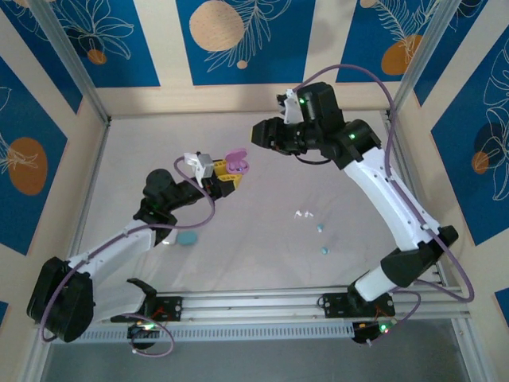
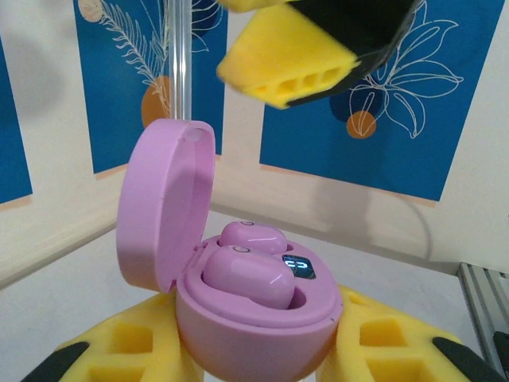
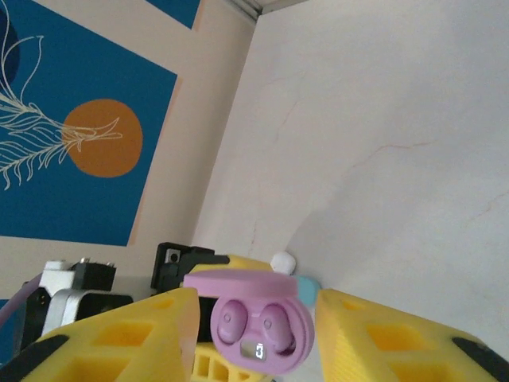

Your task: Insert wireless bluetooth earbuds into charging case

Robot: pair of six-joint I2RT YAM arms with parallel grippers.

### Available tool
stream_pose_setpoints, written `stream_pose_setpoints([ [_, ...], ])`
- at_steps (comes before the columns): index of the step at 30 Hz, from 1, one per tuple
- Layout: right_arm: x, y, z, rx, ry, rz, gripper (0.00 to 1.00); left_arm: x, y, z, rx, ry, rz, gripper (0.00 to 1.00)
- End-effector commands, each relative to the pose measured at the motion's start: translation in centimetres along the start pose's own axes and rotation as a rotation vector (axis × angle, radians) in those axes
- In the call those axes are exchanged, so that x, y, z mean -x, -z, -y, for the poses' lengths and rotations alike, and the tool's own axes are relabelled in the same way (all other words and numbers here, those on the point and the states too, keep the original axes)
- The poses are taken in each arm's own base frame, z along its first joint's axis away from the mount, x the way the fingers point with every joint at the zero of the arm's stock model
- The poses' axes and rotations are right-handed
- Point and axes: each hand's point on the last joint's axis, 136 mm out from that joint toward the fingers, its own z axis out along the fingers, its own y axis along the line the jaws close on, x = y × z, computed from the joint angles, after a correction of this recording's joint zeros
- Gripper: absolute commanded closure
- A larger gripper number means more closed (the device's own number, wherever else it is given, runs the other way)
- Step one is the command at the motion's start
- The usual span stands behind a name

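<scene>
Left gripper point(image 1: 225, 177) squeezes small round pink plastic charging case point(image 2: 254, 338) from both sides, lid flipped up. Two shiny pink plastic earbuds point(image 2: 246, 276) sit inside case, side by side. Right gripper point(image 3: 256, 306) close above case, yellow fingers point(image 3: 119, 342) spread apart, holding nothing. Tiny white earbuds point(image 1: 302, 214) and tiny teal earbuds point(image 1: 324, 251) lie loose on pale desk point(image 1: 262, 263). Round teal case point(image 1: 187, 238) on desk beside left arm.

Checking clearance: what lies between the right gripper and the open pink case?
Nothing. In the top view, a bare gap separates the right gripper from the pink case, which the left gripper holds.
</scene>
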Motion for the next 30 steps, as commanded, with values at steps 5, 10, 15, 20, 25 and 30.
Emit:
stream_pose_setpoints([
  [5, -0.3, -2.1, -1.1, 0.088, -0.032, -0.122, 0.53, 2.9, -0.2, 1.9, -0.077, -0.06, 0.049, 0.78],
  [10, -1.6, -3.1, -1.3, 0.123, -0.039, -0.214, 0.52, 3.5, -0.2, 1.5, -0.052, -0.057, 0.08, 0.78],
  [15, -3.9, -2.6, -1.4, 0.162, -0.028, -0.288, 0.54, 4.0, -0.3, 0.9, -0.021, -0.055, 0.109, 0.78],
  [20, -4.7, -1.5, -1.1, 0.25, -0.093, -0.283, 0.53, 4.6, -0.6, 1.0, -0.033, -0.055, 0.123, 0.78],
  [25, -5.0, -1.0, -0.9, 0.336, -0.156, -0.308, 0.49, 4.8, -0.7, 1.2, -0.054, -0.053, 0.124, 0.78],
  [30, -6.0, -1.0, -1.7, 0.442, -0.191, -0.393, 0.49, 5.1, -0.9, 1.3, -0.064, -0.046, 0.139, 0.77],
])
